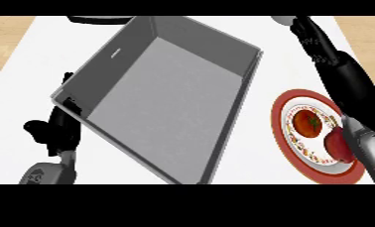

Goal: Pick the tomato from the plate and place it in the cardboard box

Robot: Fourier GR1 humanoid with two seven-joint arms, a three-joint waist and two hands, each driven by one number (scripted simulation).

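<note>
A red-rimmed plate (282, 122) lies at the right of the white counter. The tomato (306, 122), orange-red with a green stem, sits at its middle. A darker red round thing (336, 144) rests at the plate's near right side, partly hidden by my right forearm. My right hand (330, 60) stretches past the plate toward the far right corner, fingers straight and holding nothing. The large grey open box (168, 102) fills the middle, with nothing inside. At the lower left, my left hand (50, 131) rests open, its fingers up beside the box's left corner.
A dark rounded object (95, 19) shows at the far edge behind the box. A small grey round thing (282, 20) lies by my right fingertips. Wooden surface borders the white counter at the far left and far right.
</note>
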